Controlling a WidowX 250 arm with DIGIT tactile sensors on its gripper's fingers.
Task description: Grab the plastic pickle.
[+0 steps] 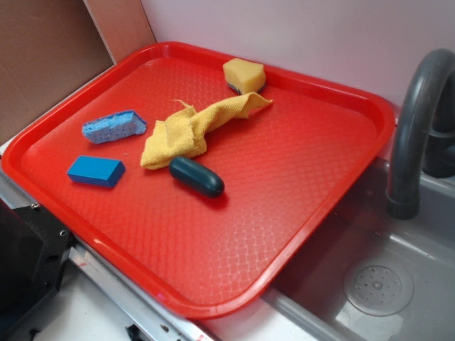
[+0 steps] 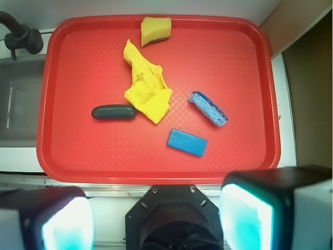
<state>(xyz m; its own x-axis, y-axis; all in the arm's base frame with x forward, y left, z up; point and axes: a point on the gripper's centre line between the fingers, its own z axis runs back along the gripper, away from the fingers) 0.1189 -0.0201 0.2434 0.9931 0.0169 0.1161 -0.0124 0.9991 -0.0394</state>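
Note:
The plastic pickle (image 1: 196, 176) (image 2: 114, 112), a dark teal-green capsule, lies on the red tray (image 1: 298, 213) (image 2: 93, 156) just beside the lower end of a crumpled yellow cloth (image 1: 192, 128) (image 2: 146, 87). In the wrist view my gripper (image 2: 156, 219) hangs high above the tray's near edge, far from the pickle. Its two fingers (image 2: 244, 216) stand wide apart with nothing between them. The gripper does not show in the exterior view.
On the tray also lie a flat bright blue block (image 1: 96, 171) (image 2: 187, 142), a light blue porous sponge (image 1: 114, 126) (image 2: 208, 108) and a yellow sponge (image 1: 244, 74) (image 2: 155, 30). A grey sink (image 1: 398, 284) with a dark faucet (image 1: 416, 121) (image 2: 21, 36) adjoins the tray.

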